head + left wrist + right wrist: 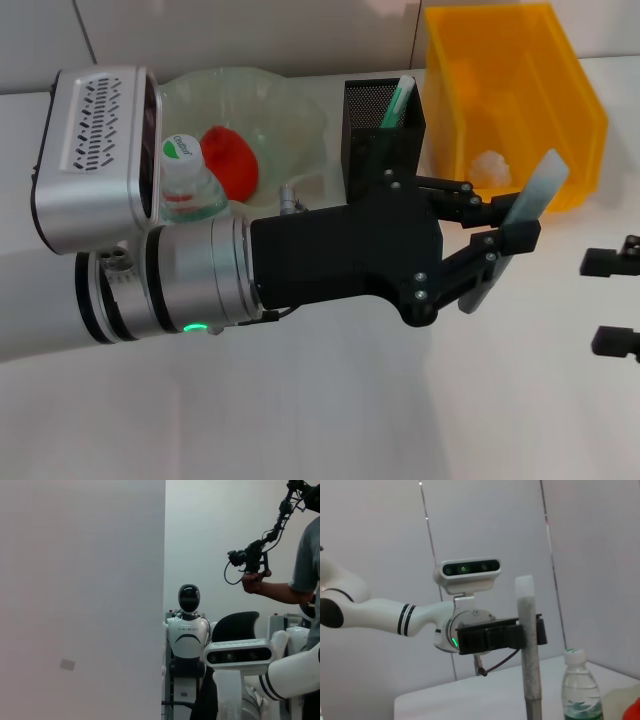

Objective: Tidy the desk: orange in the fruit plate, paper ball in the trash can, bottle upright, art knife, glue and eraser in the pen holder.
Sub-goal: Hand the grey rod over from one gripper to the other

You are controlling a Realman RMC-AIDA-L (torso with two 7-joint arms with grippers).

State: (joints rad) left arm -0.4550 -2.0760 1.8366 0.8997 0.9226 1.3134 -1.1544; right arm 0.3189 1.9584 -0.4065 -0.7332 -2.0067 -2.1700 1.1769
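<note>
Above the worktop, left claw (505, 240) clamped on a pale stick, likely the glue or art knife (535, 190) | pen holder (383, 135) just behind claw | hold stick out for right claw to take, then release | right claw (612, 302) moving in towards stick, grip state unclear

The left arm (190, 270) fills the middle of the frame, reaching to the right. Its gripper (505, 240) is closed on a pale, flat stick-like object (535, 190), tilted, in front of the yellow trash can (520, 90) at upper right. A white paper ball (490, 168) lies inside the can. The black pen holder (383, 135) at top centre holds a green-tipped pen (397, 102). At upper left, the orange (232, 160) sits in the fruit plate (270, 110), and the bottle (188, 180) stands upright beside it. The right gripper (615, 300) shows at the right edge.
</note>
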